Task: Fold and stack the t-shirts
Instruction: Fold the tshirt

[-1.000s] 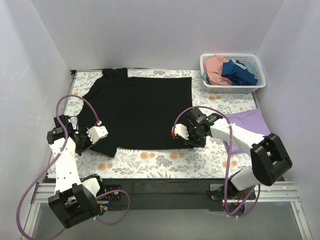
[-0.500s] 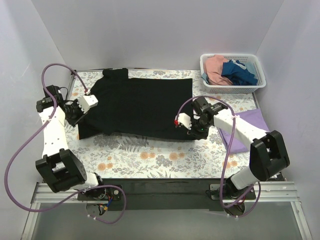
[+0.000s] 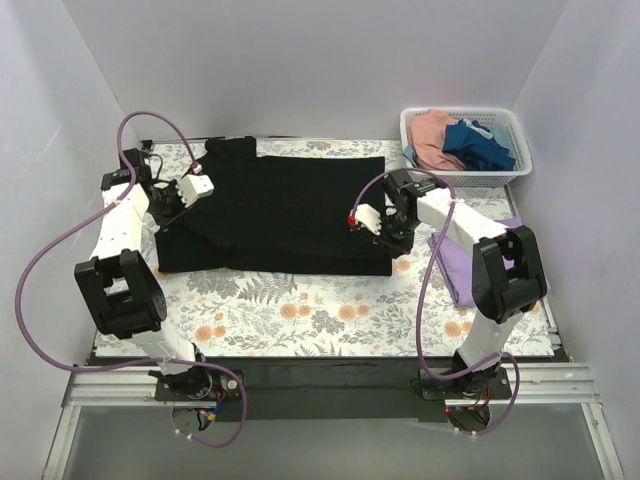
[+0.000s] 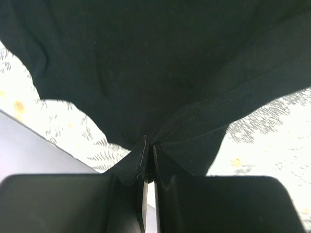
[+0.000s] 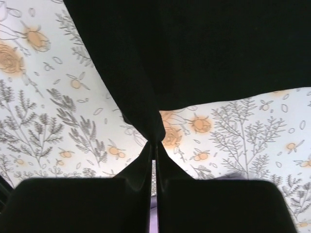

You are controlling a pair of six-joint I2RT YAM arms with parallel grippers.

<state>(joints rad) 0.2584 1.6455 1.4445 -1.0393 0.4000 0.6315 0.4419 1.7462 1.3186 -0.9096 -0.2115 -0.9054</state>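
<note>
The black t-shirt (image 3: 280,210) lies spread across the back of the floral table. My left gripper (image 3: 178,205) is shut on the shirt's left hem; in the left wrist view the black cloth (image 4: 146,87) hangs pinched between the closed jaws. My right gripper (image 3: 385,235) is shut on the shirt's right edge, where the cloth (image 5: 194,53) is gathered into the jaws. The near part of the shirt is lifted and doubled toward the back. A folded lavender t-shirt (image 3: 470,255) lies at the right, partly under the right arm. Pink (image 3: 432,135) and dark blue (image 3: 478,142) shirts sit in the basket.
The white lattice basket (image 3: 500,176) stands at the back right corner. The floral tablecloth (image 3: 300,310) shows bare in front of the shirt. Grey walls close in the left, back and right. Purple cables loop from both arms.
Both grippers have carried the black shirt's near edge away from me toward the back, folding it over itself. The shirt's front edge now lies farther back.
</note>
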